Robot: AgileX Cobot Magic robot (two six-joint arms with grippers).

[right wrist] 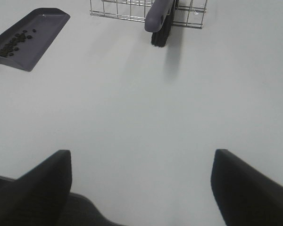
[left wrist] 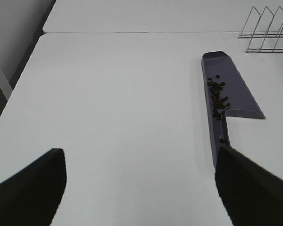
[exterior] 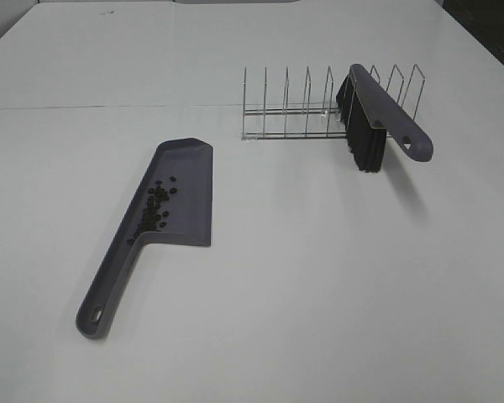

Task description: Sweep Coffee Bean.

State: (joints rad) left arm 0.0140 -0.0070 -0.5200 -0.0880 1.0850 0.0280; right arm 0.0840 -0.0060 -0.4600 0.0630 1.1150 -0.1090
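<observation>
Matt plastic dustpan (exterior: 181,189), shiny wire-metal rack (exterior: 307,109), bristled plastic brush (exterior: 374,117), smooth white table (exterior: 319,277).

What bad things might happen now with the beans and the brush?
The beans lie loose in the dustpan, which has an open front edge, so tipping or bumping it might spill them on the table. The brush only leans in the wire rack; a nudge might topple it.

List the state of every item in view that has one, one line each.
coffee beans: gathered in the dustpan, none seen on the table
dustpan: flat on the table, unheld
brush: propped in the wire rack, bristles down, unheld
left end effector: open, empty
right end effector: open, empty
</observation>
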